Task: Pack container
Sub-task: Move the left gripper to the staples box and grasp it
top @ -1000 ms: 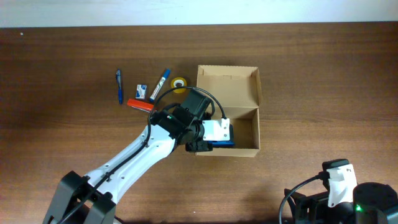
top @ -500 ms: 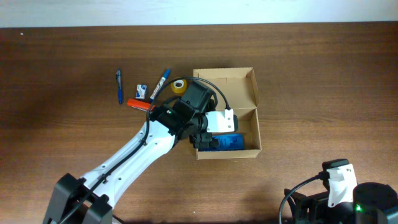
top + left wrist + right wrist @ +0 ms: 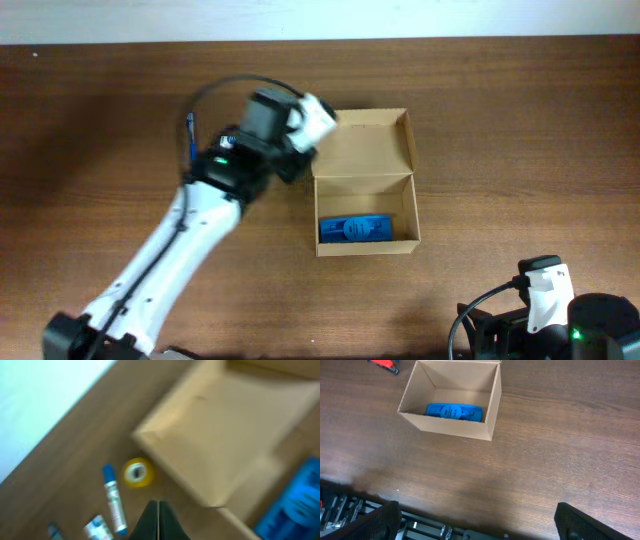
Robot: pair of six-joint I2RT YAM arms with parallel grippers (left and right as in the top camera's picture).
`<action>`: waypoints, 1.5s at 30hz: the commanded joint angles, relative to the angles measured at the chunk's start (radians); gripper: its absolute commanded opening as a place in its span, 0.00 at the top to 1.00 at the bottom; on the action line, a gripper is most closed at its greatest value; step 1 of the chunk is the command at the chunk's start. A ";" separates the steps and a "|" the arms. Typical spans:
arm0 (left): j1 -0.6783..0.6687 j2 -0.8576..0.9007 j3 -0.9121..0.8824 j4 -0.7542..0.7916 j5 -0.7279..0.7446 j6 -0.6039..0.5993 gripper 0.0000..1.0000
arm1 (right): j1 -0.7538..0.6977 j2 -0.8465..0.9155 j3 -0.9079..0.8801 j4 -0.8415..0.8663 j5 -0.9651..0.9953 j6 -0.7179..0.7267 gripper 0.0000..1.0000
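Note:
The container (image 3: 365,145) is a brown cardboard box with its flap lid open toward the far side. A blue flat box (image 3: 355,229) lies inside it. My left gripper (image 3: 158,506) is shut and empty, hovering over the table just left of the container (image 3: 225,435). Below it are a yellow tape roll (image 3: 137,472) and a blue marker (image 3: 114,505). In the overhead view the left wrist (image 3: 285,125) covers most of the stationery. My right gripper (image 3: 480,525) stands open and empty near the table's front edge, well short of the container (image 3: 445,425) and the blue box (image 3: 454,411).
A blue pen (image 3: 189,128) shows left of the left wrist. A small white and blue item (image 3: 97,527) lies beside the marker. A red object (image 3: 385,364) lies left of the container. The right arm's base (image 3: 545,295) sits at the front right.
The left gripper let go of the blue box inside the container, rose out, swung up and left over the stationery, and shut. The right arm has not moved.

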 commanded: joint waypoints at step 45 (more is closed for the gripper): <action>0.362 0.766 0.600 -0.430 0.037 -0.373 0.31 | -0.002 -0.004 0.014 0.002 0.009 -0.011 0.01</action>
